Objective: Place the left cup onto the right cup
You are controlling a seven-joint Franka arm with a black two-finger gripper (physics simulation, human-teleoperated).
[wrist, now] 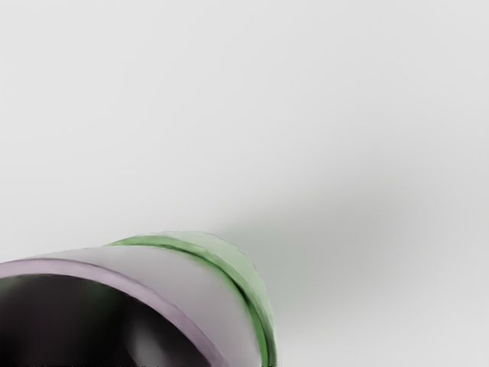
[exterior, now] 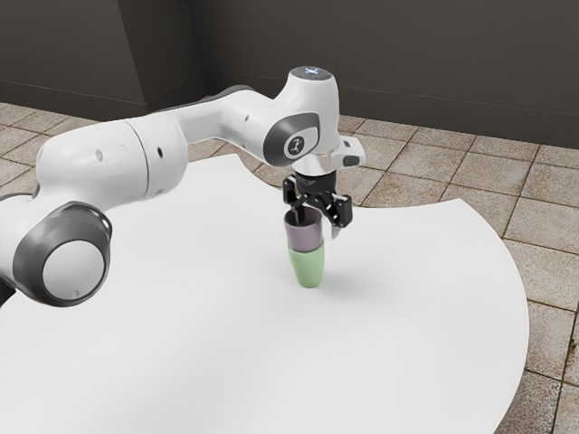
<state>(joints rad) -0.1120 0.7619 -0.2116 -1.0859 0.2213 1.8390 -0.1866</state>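
Two cups: purple cup seated upright in the mouth of the green cup, stacked as one column.
Green cup: standing on the tabletop, near its middle, directly under the hand.
Pincer: spread open just above the stack, gripping nothing; one finger at the purple rim on the exterior view's left side, the other hanging clear of the cup on the right.
Wrist view: dark inside of the purple cup just under the hand, green cup showing as a band around it, plain tabletop beyond with a soft shadow.
Surface: white, matte, with a curved edge.
Room: brown stone-tile floor around the tabletop, dark grey wall behind.
Arm: white arm reaching in from the exterior view's left.
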